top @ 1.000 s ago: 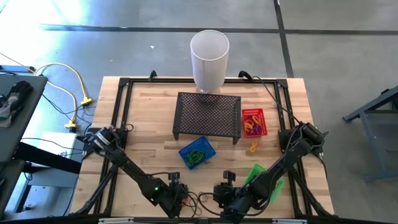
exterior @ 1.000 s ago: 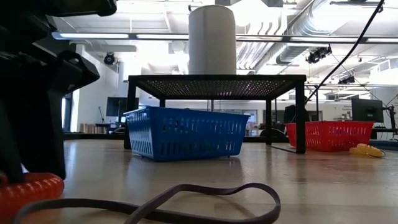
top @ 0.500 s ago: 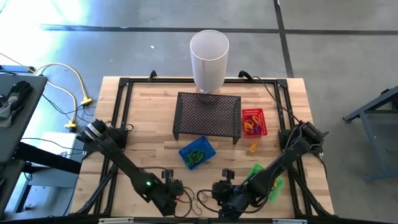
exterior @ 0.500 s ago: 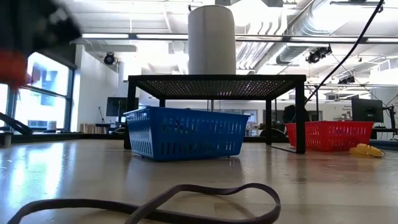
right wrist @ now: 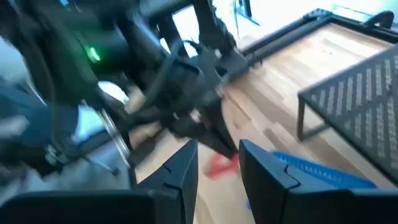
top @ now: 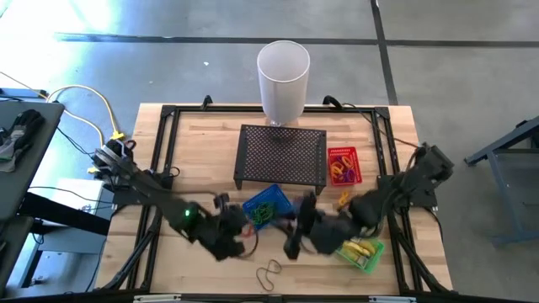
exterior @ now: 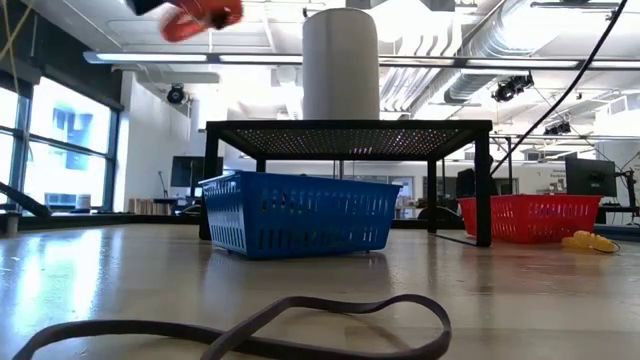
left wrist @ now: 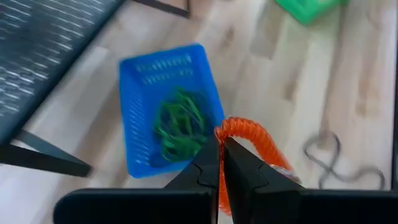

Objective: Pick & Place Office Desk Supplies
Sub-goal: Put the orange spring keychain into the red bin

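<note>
Left hand (left wrist: 219,163) aloft, pinching orange coil (left wrist: 249,134) beside blue basket (left wrist: 134,112).

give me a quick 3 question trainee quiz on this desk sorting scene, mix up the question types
1. True or false: the left hand is shut on the orange coiled loop.
2. Multiple choice: what lies in the blue basket? A) yellow pieces B) green bands C) purple bands
3. Fill in: the dark band lies loose on the ____, near its front edge.

Key
1. True. The left wrist view shows the fingers closed with the orange coil pinched between them.
2. B. Green bands fill its middle.
3. Table. No hand touches the band; the right hand hangs near the blue basket, holding nothing.
</note>
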Robot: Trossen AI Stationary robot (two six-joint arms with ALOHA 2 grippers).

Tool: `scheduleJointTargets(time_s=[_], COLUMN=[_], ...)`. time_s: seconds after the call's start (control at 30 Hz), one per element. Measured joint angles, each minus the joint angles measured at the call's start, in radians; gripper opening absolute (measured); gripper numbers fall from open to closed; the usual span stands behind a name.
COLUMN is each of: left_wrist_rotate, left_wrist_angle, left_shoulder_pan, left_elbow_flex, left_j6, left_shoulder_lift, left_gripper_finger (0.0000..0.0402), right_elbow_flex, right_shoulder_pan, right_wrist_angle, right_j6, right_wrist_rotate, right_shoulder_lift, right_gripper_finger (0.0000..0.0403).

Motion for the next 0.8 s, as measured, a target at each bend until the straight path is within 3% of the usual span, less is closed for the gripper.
scheduleJointTargets(time_s=[0.2,0.33,0.57,0.8], left_wrist_rotate=[-0.03,-0.04,-0.041,-0.041], left_wrist_angle=[0.004,0.004,0.032,0.054], left_shoulder_pan=[0.092,0.131,0.17,0.206], left_elbow_flex=[0.0,0.0,0.0,0.0], left_j6=[0.018,0.108,0.242,0.366], left_shoulder_lift=[-0.086,-0.126,-0.171,-0.207], left_gripper_finger=[0.0001,0.0001,0.0001,0.0001], right_elbow_flex=[-0.002,-0.002,-0.002,-0.002], right_shoulder_pan=[-0.062,-0.092,-0.181,-0.241], right_wrist_angle=[0.036,0.041,0.04,0.039], right_j6=[0.034,0.067,0.145,0.164], right_wrist_rotate=[-0.056,-0.122,-0.236,-0.228], right_shoulder_lift=[-0.037,-0.022,0.002,0.002], right_gripper_finger=[0.0105,0.0118,0.0204,0.0271])
